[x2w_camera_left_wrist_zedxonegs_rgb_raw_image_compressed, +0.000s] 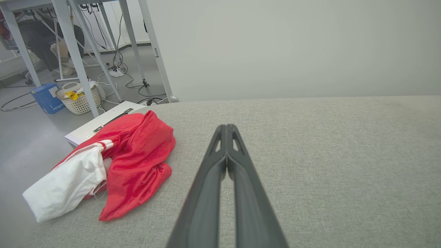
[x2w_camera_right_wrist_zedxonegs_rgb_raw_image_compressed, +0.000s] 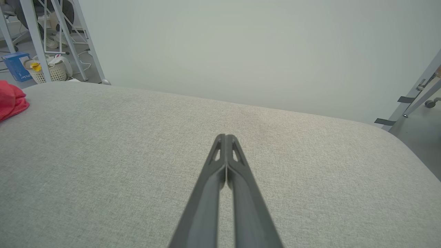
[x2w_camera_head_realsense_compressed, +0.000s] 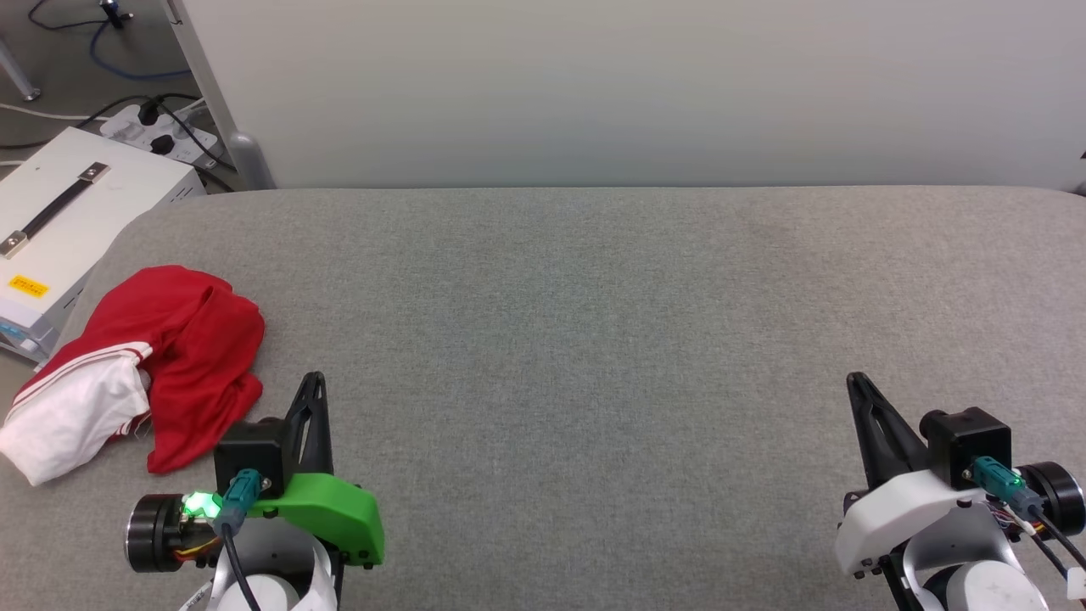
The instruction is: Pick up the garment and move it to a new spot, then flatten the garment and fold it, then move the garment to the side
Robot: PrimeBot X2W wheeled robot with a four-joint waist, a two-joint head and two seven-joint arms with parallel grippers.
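The garment (x2w_camera_head_realsense_compressed: 182, 356) lies crumpled at the left edge of the grey padded table (x2w_camera_head_realsense_compressed: 594, 339), red with a white sleeve and striped trim spilling toward the near left. The left wrist view has the garment (x2w_camera_left_wrist_zedxonegs_rgb_raw_image_compressed: 137, 162) to the left of my fingers. My left gripper (x2w_camera_head_realsense_compressed: 314, 379) hovers just right of the heap, shut and empty, fingertips (x2w_camera_left_wrist_zedxonegs_rgb_raw_image_compressed: 226, 128) pressed together. At the lower right, far from the cloth, my right gripper (x2w_camera_head_realsense_compressed: 853, 379) is also shut with nothing in it. In the right wrist view a red corner of the garment (x2w_camera_right_wrist_zedxonegs_rgb_raw_image_compressed: 12, 100) shows at the far left.
A white case (x2w_camera_head_realsense_compressed: 76, 212) with a black handle stands off the table's left edge, with a power strip and cables (x2w_camera_head_realsense_compressed: 161, 127) behind it. A pale wall (x2w_camera_head_realsense_compressed: 645, 85) backs the table. A laundry basket (x2w_camera_left_wrist_zedxonegs_rgb_raw_image_compressed: 79, 100) and blue box (x2w_camera_left_wrist_zedxonegs_rgb_raw_image_compressed: 46, 98) sit on the floor.
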